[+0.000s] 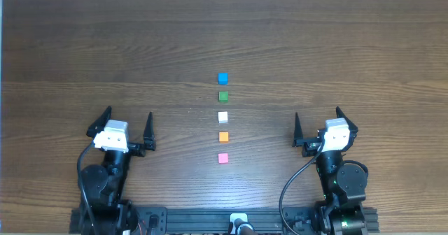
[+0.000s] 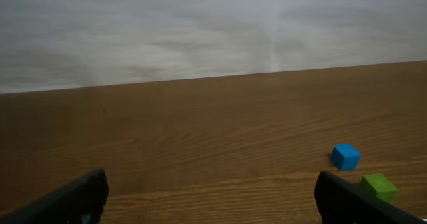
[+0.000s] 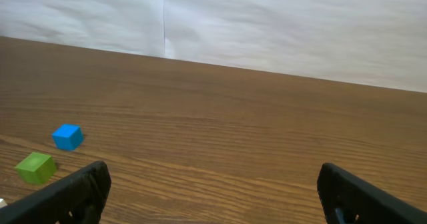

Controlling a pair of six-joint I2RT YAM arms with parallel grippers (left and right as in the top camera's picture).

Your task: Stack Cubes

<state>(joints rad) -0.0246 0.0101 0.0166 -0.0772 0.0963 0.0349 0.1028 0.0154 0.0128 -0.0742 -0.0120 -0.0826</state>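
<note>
Overhead view of a dark wooden surface (image 1: 350, 39) with two robot arms standing at the lower edge. Five small cubes lie in one straight column up the centre of the frame, each apart from the next, none stacked. From top to bottom they are the blue cube (image 1: 222, 77), green cube (image 1: 223, 96), white cube (image 1: 222, 116), orange cube (image 1: 223, 136) and pink cube (image 1: 222, 157).

The left gripper (image 1: 128, 119) sits at lower left, its fingers (image 1: 148, 126) spread wide apart and holding nothing. The right gripper (image 1: 317, 119) mirrors it at lower right, its fingers (image 1: 297, 129) likewise apart and empty. Both point up the frame.

The column runs midway between the two grippers, to the right of the left one and to the left of the right one, well apart from both. Neither arm looks nearer. The white and orange cubes are roughly level with the fingertips, while the pink cube lies lower, closest to the bases. Either arm would probably have to swing inward toward the centre line to reach a cube.
</note>
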